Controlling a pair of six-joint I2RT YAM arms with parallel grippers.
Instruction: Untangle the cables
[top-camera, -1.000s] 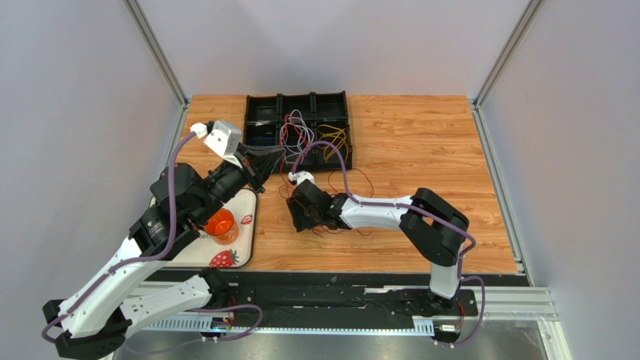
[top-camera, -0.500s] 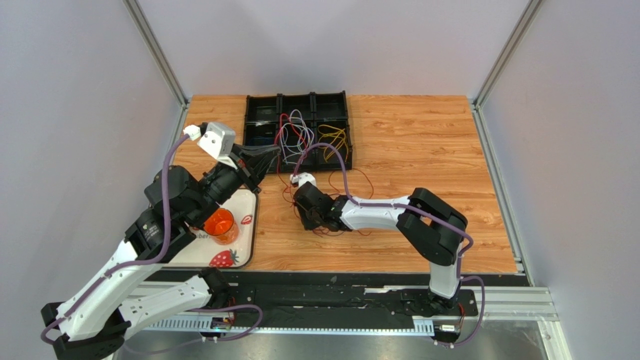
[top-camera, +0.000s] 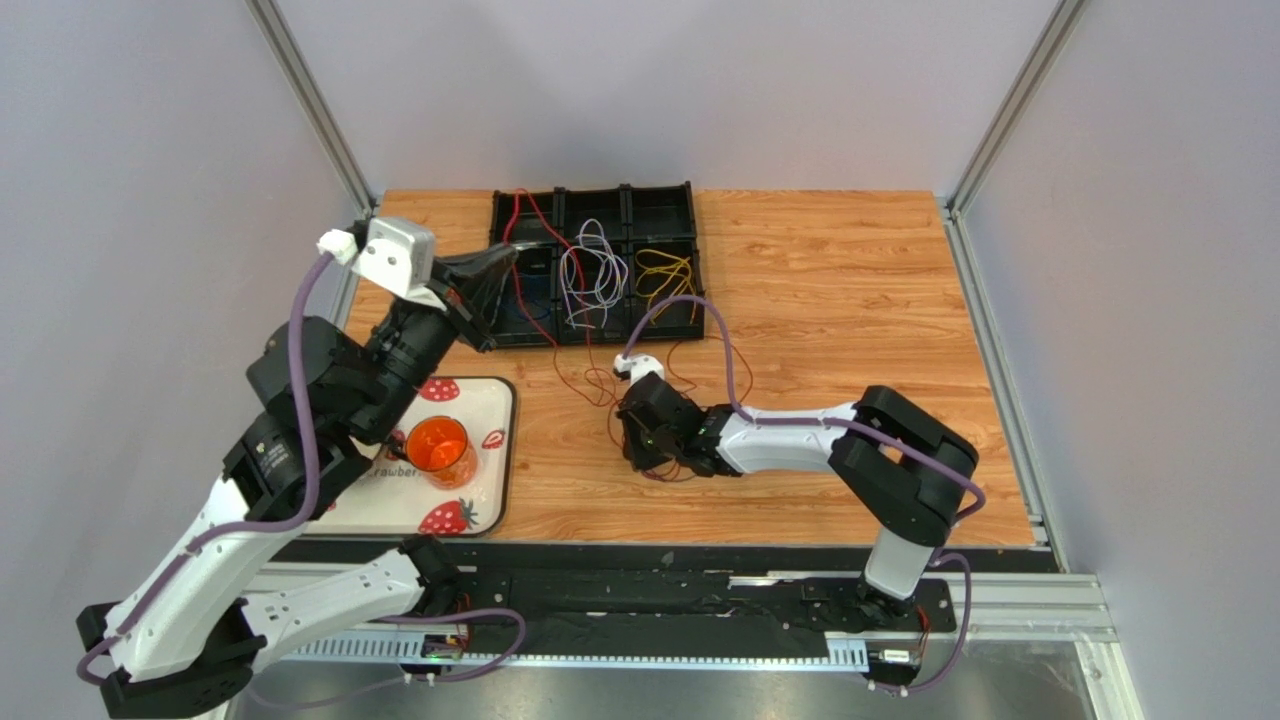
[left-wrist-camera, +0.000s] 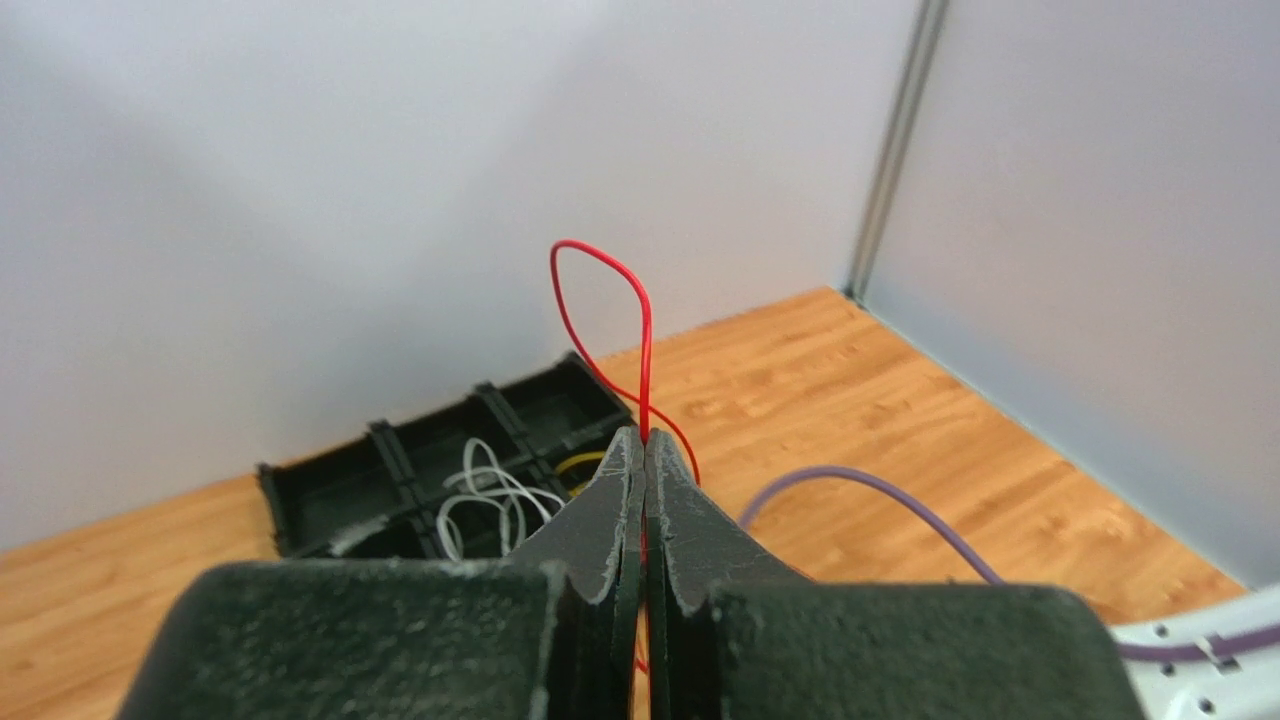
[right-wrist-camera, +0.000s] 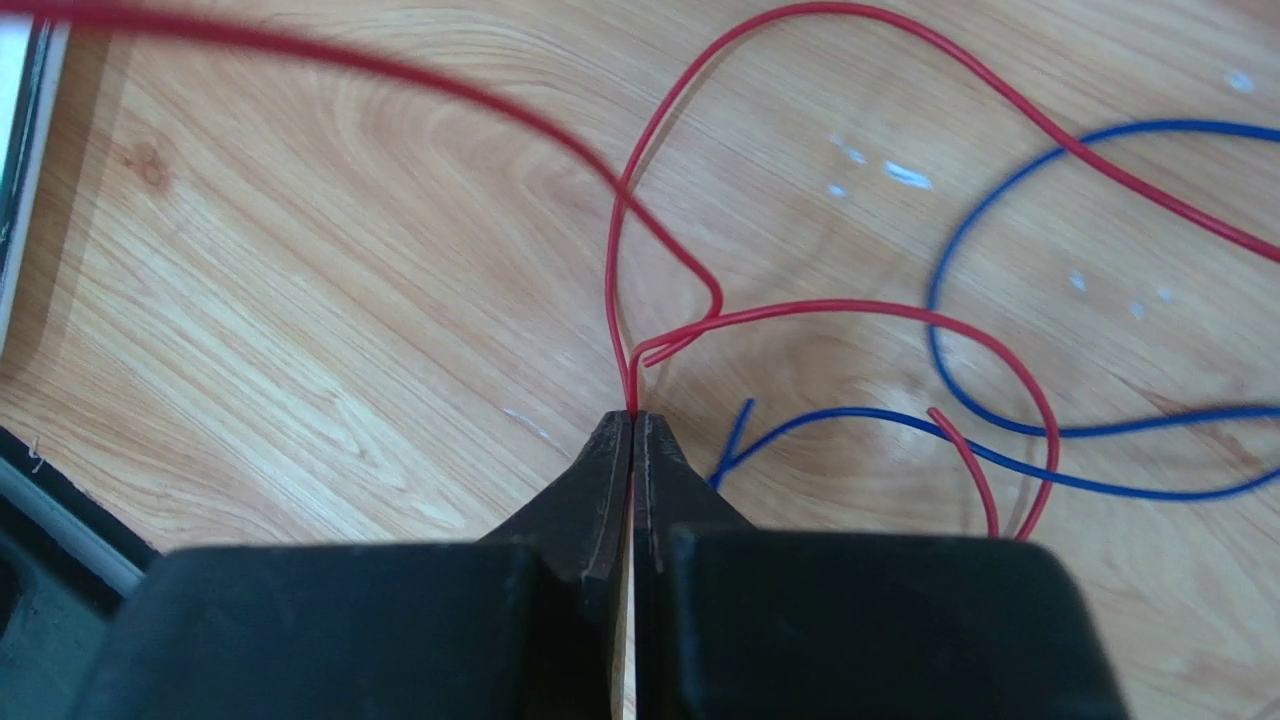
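Left arm has swung back and to the left since a second ago, taking its strand off the tray's middle. Right arm has slid toward its own side, and its jaws went from spread to pressed together.

Left gripper (top-camera: 508, 263): jaws pinch the red cable (left-wrist-camera: 648, 368). It hangs above the left column of the black tray (top-camera: 601, 192). A narrow loop of red stands straight up past the tips, long axis vertical.

Right gripper (right-wrist-camera: 631, 423): low over the surface (top-camera: 842, 285) on the near side of the tray, jaws pinching a red strand at the tips. From there the strand runs away from the gripper, then curls into flat loops. Can't trace whether both arms hold the same wire.

- Tray, middle column: white and lilac cables (top-camera: 597, 278), bunched.
- Tray, right column: yellow cables (top-camera: 664, 275).
- Tray, left column: red strand slants across the far cell; blue cable in the near cell, with red crossing it.
- A blue cable (right-wrist-camera: 933, 323) lies looped on the wood just beside the right jaws, crossing the red.
- An orange cup (top-camera: 439, 447) stands upright on the mat (top-camera: 478, 483), near left; contents unclear.
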